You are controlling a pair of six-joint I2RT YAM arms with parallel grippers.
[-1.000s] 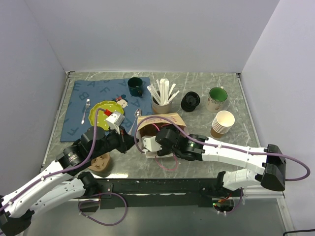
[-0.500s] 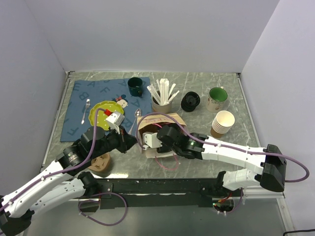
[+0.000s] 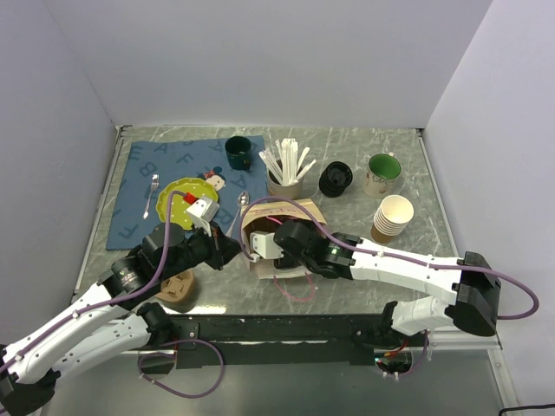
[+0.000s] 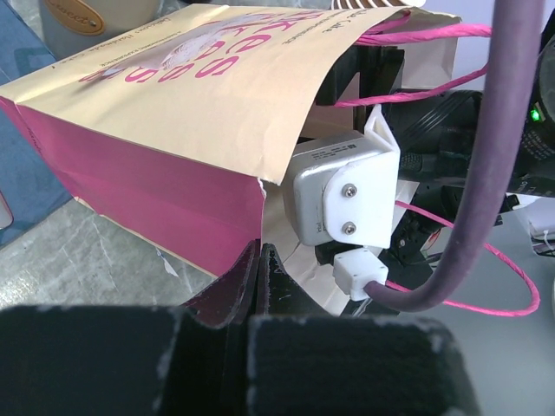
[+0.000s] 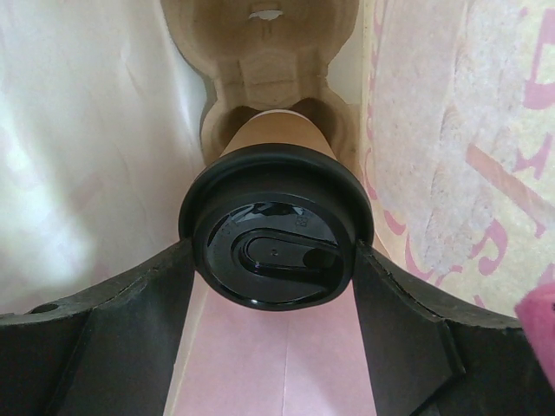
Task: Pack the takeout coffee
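The takeout coffee [image 5: 276, 230], a tan cup with a black lid, is held just above a pocket of a pulp cup carrier [image 5: 260, 35] inside the tan and pink paper bag [image 3: 299, 211]. My right gripper [image 5: 271, 273] reaches into the bag's mouth and is shut on the coffee, one finger on each side of the lid. In the top view the bag hides the coffee and only the right wrist [image 3: 264, 244] shows. My left gripper [image 4: 258, 253] is shut on the bag's near edge [image 4: 260, 195], pinching the paper at the mouth.
A stack of lidless cups [image 3: 393, 217] stands at the right. Loose black lids [image 3: 336, 178], a green-lined mug [image 3: 381, 173], a cup of stirrers [image 3: 284, 169] and a dark mug [image 3: 238, 152] stand behind the bag. A blue placemat [image 3: 143, 178] with a yellow plate [image 3: 186, 195] lies on the left.
My right wrist has moved a little deeper into the bag's mouth. The left gripper has kept its hold on the bag's edge.
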